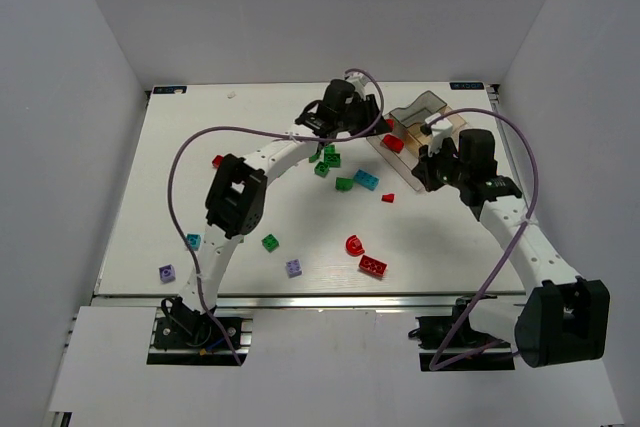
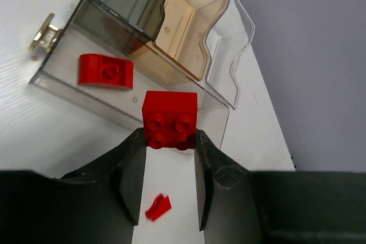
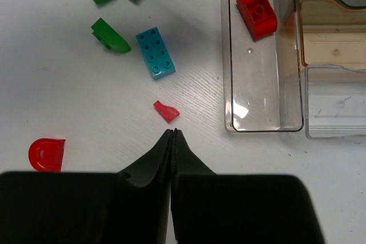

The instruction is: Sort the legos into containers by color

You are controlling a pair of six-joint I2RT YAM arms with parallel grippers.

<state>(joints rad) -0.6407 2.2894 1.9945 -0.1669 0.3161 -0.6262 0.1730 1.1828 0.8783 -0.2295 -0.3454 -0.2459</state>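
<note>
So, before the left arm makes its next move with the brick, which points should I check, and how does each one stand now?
1. Red brick gripped between the left jaws: ok.
2. Brick fully above the tray: cannot tell; in the left wrist view it shows at the near wall.
3. Target compartment holds only red, one sloped brick: ok.
4. Free floor beside that sloped brick: ok.
5. Right jaws shut, empty, beside the tray and not over it: ok.
</note>
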